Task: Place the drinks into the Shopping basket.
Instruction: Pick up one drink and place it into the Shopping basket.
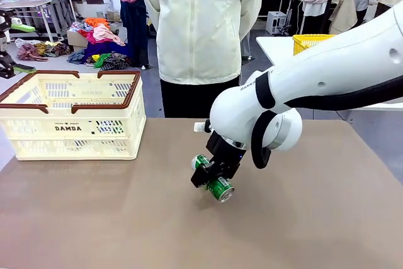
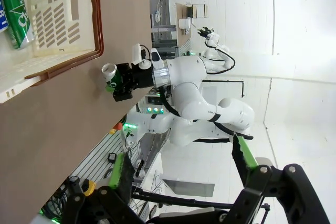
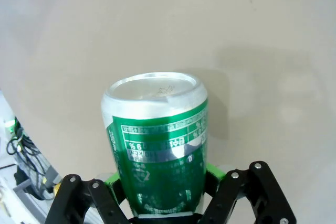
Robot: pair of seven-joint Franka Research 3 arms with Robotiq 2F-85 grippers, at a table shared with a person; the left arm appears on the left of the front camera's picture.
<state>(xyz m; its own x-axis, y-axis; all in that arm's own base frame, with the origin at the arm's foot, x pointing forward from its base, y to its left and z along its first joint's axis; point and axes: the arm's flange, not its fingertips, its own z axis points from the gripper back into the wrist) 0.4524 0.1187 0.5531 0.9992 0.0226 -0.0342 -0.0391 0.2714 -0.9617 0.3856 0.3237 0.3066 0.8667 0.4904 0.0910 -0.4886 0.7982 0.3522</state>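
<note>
The green aluminium can with silver ends [image 1: 218,184] is clamped on its side between the green-padded black fingers of the right gripper [image 1: 213,177], just above the table, at the middle of the front view. In the right wrist view the green aluminium can [image 3: 157,145] is a smooth cylinder with a silver end facing away, white print on a glossy green wall, and the pads pressed against both flanks. The matte tan table top [image 1: 126,218] is flat and plain; the can's shadow falls on it at 2 o'clock from the can in the right wrist view. The cream plastic lattice-sided shopping basket with brown rim and handles [image 1: 72,114], marked "DAMDA", stands at 10 o'clock from the can, well apart from it. In the left wrist view a green and white can [image 2: 17,17] lies inside the basket, beside a blue can [image 2: 2,14] cut by the picture's edge. The left gripper [image 2: 184,174] hangs with its jaws spread wide, holding nothing. A person in a pale jacket [image 1: 201,23] stands at the far edge, at 12 o'clock. Behind, at 11 o'clock, a pile of coloured clothes [image 1: 97,45] lies on the floor; a small yellow basket [image 1: 308,42] sits at 1 o'clock.
</note>
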